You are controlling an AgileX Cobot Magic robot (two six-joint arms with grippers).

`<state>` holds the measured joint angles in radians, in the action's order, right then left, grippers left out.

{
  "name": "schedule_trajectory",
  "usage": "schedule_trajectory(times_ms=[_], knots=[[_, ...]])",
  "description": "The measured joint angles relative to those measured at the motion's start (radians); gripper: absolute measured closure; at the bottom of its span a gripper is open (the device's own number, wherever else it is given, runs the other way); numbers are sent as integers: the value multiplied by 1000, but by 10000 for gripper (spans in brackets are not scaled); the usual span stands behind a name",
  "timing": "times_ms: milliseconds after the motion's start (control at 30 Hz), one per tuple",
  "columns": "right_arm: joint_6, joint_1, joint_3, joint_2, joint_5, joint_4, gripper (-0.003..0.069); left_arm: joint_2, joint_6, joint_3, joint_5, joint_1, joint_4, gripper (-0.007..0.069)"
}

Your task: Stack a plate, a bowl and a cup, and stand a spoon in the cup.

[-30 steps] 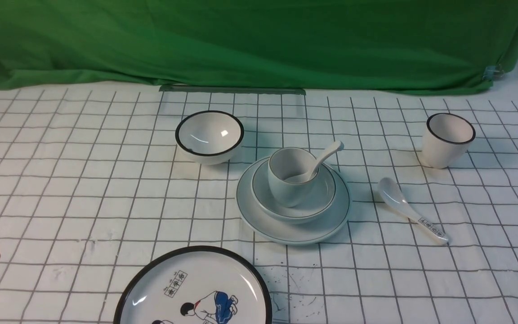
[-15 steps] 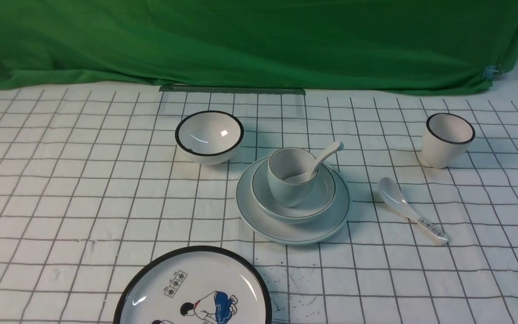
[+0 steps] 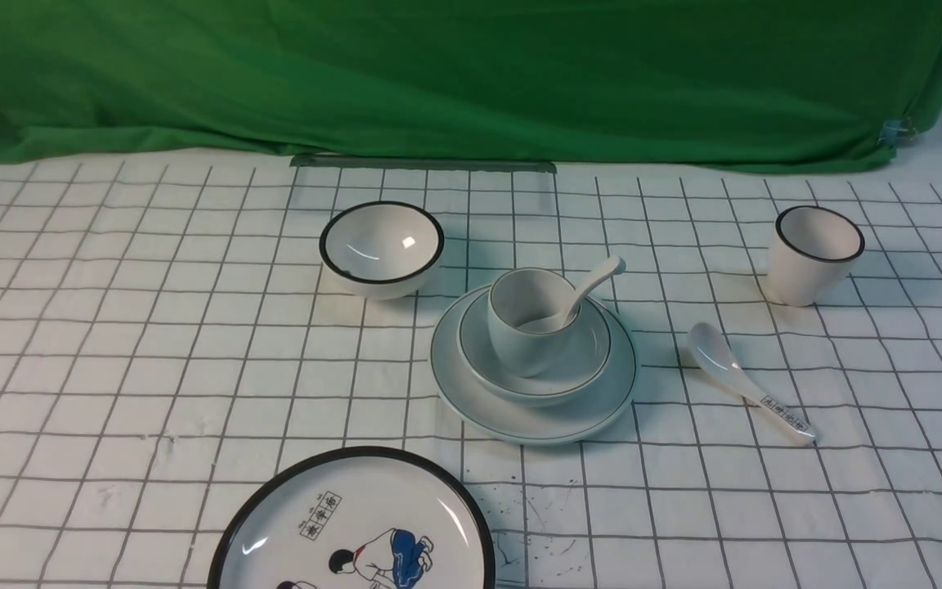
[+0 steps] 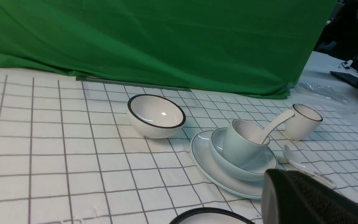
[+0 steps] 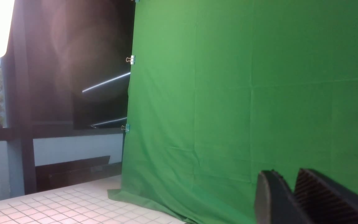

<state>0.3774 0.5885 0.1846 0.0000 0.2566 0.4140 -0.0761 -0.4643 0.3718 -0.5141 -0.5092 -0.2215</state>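
The plate (image 3: 533, 413) lies near the middle of the checked tablecloth (image 3: 111, 343), and everything else is placed from it. The bowl (image 3: 535, 380) sits centred on the plate, with a ring of bare plate rim showing all round. The cup (image 3: 527, 327) stands upright in the bowl, and the spoon (image 3: 594, 282) leans in the cup, its handle sticking out past the cup's rim toward the far right.

Behind and to the left of the plate, just apart from its rim, sits a black-rimmed bowl (image 3: 381, 245). To the right of the plate a printed spoon (image 3: 745, 380) lies flat on the cloth, near the rim but not touching. Farther right and back stands a black-rimmed cup (image 3: 814, 254), well apart. Near the front edge, to the left, a picture plate (image 3: 356, 523) is cut off by the frame; a narrow strip of cloth separates the 2 plates.

The widest open cloth lies to the left of the plate, out to the table's left edge. A green curtain (image 3: 471, 74) closes off the back edge.

The left gripper (image 4: 309, 199) shows as 1 dark mass in its wrist view, closed and holding nothing, raised at the table's front left, well away from the plate. The right gripper (image 5: 292, 196) is raised facing the curtain, its 2 fingers a narrow gap apart with nothing between them.
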Motion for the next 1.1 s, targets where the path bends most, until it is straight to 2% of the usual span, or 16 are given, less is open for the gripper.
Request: schedule_trajectory(times_ms=[100, 133, 167, 233, 333, 433, 533, 700, 1100], knots=[[0, 0, 0, 0, 0, 0, 496, 3, 104, -8, 38, 47, 40, 620], [0, 0, 0, 0, 0, 0, 494, 11, 237, -30, 107, 110, 113, 620], [0, 0, 0, 0, 0, 0, 494, 12, 254, -33, 116, 129, 123, 620], [0, 0, 0, 0, 1, 0, 490, 31, 464, -92, 242, 271, 272, 620], [0, 0, 0, 0, 3, -1, 482, 57, 567, -169, 325, 417, 377, 620], [0, 0, 0, 0, 3, -1, 475, 75, 592, -266, 349, 544, 405, 620], [0, 0, 0, 0, 3, -1, 470, 76, 594, -338, 353, 596, 402, 620], [0, 0, 0, 0, 3, -1, 459, 77, 596, -379, 287, 598, 389, 620], [0, 0, 0, 0, 3, -1, 442, 77, 598, -379, 346, 586, 326, 620]])
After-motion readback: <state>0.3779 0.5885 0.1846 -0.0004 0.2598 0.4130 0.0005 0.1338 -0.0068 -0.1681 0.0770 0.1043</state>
